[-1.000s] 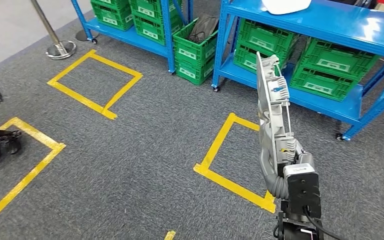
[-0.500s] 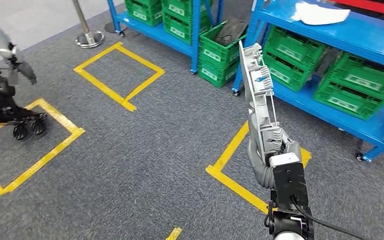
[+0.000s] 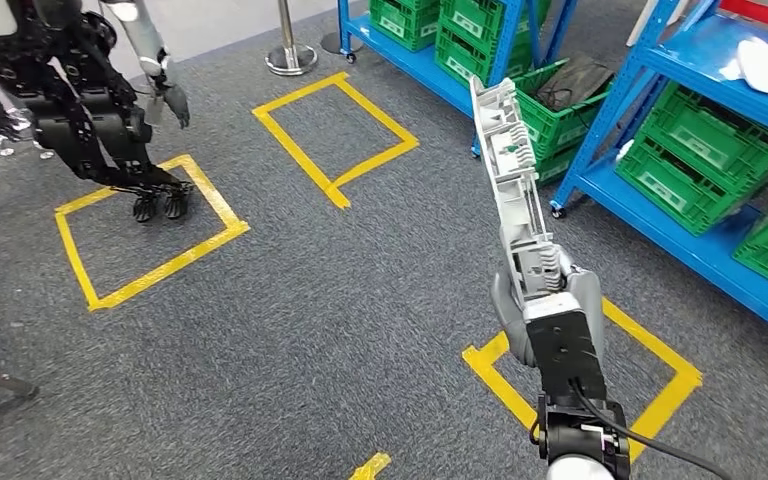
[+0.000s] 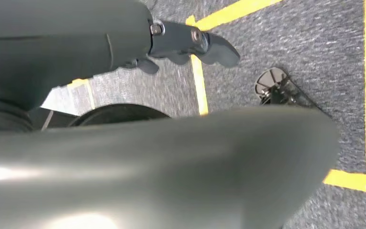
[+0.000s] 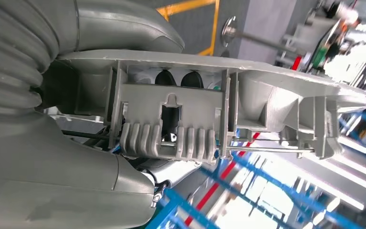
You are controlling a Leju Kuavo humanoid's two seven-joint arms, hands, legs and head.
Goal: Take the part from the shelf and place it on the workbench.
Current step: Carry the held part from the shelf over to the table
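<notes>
One long grey part (image 3: 513, 195) is off the shelf (image 3: 700, 110) and stands near upright in the right hand (image 3: 545, 300), whose fingers (image 5: 167, 78) wrap its lower end, so I judge the carry to the workbench is the step in hand. Next comes finding that bench, which I cannot see, while keeping the part steady. Left hand (image 4: 190, 45) hangs low over the carpet, its fingers held out open and empty.

carpet (image 3: 300, 300) open ahead; shelf (image 3: 660, 150) right; another robot (image 3: 90, 110) left
</notes>
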